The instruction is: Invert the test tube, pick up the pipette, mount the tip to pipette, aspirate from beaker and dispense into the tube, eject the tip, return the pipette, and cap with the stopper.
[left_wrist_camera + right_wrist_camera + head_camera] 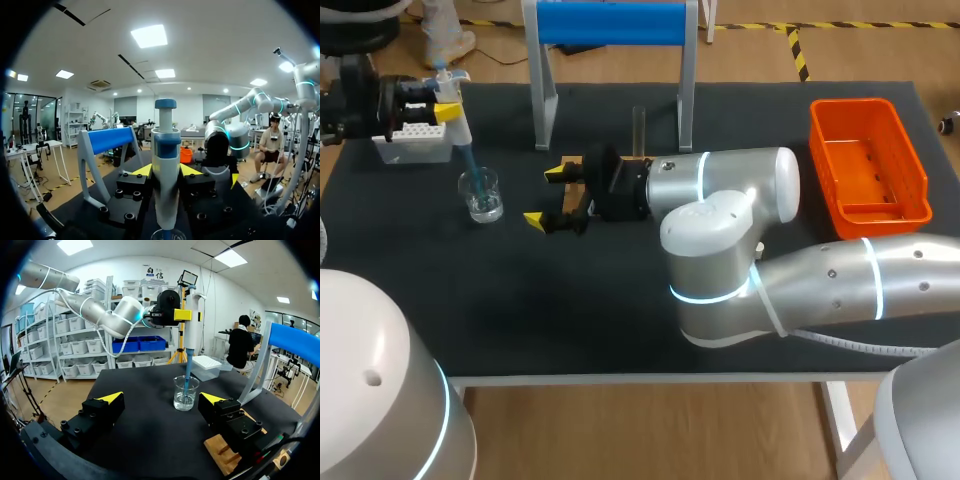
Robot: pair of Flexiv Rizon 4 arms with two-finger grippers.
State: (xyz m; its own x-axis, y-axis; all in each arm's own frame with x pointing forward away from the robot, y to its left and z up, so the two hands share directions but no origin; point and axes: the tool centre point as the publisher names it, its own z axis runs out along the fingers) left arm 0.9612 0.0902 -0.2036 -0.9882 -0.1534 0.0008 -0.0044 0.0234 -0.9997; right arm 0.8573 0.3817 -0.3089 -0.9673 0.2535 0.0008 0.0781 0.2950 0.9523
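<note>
**Both arms over the desk (620,320), pipette at the beaker.** The left arm enters from the far left. Its left end effector (438,102) is closed on the body of the pipette (443,80), with a yellow-tipped finger on either side, as the left wrist view confirms (165,172). The pipette is held nearly upright, and its blue tip (468,160) slopes down into the clear beaker (480,195), which stands on the desk just near of the white tip box (415,140).

The right arm comes in from the right, elbow raised and forearm reaching leftward past the middle. Its right end effector (544,196) is level with the desk, fingers wide apart and holding nothing. It points at the beaker (186,394), which lies ahead of it and clear of both fingers.

The test tube (639,128) stands upright just beyond the right wrist. An orange basket (868,215) sits at the far right.
</note>
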